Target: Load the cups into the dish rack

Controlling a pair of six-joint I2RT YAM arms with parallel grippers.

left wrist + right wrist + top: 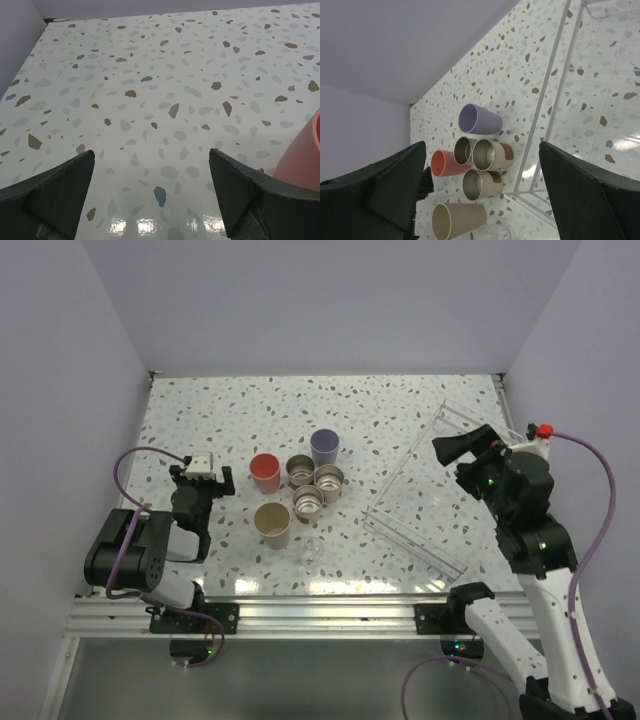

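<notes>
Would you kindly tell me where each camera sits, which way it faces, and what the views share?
Top external: high behind the left arm and right arm, both shown, looking down on the table, cups and dish rack.
Left wrist: low, looking across the table; its open fingers frame the bottom.
Right wrist: raised, looking down at the cups and dish rack wall; its open fingers flank the view.
Shared: the pink cup appears in all three.
</notes>
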